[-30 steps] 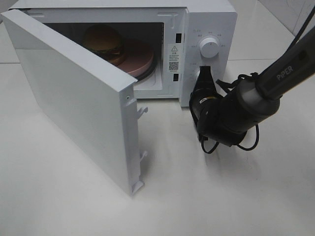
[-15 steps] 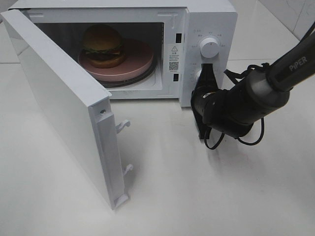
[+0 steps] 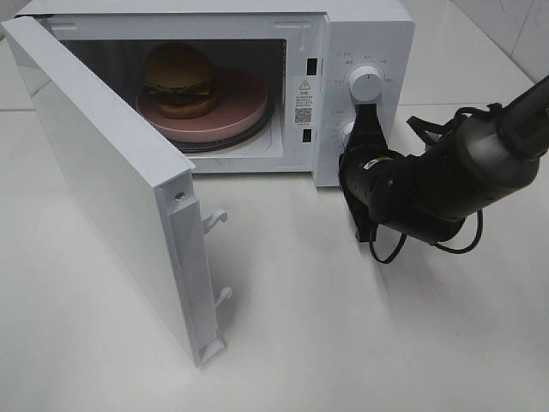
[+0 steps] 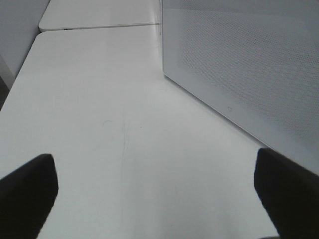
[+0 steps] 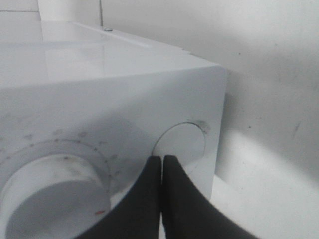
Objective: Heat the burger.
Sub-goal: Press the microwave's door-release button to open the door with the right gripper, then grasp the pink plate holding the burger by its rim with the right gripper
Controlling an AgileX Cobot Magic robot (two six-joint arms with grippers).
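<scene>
Burger (image 3: 178, 79) on pink plate (image 3: 238, 120) inside microwave (image 3: 369, 30); door (image 3: 103, 172) open, heating not started. Right gripper (image 3: 367, 112) closed, empty, below knob (image 3: 366, 83); left gripper (image 4: 157, 191) spread, empty.

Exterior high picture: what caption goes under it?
Open microwave with burger on pink plate; shut right hand at its control panel.

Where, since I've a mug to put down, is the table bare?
Bare table runs in front of the microwave, between its open door and the right gripper. Crowded: the control panel, where that shut gripper sits, and the cavity, filled by the plate and burger.
</scene>
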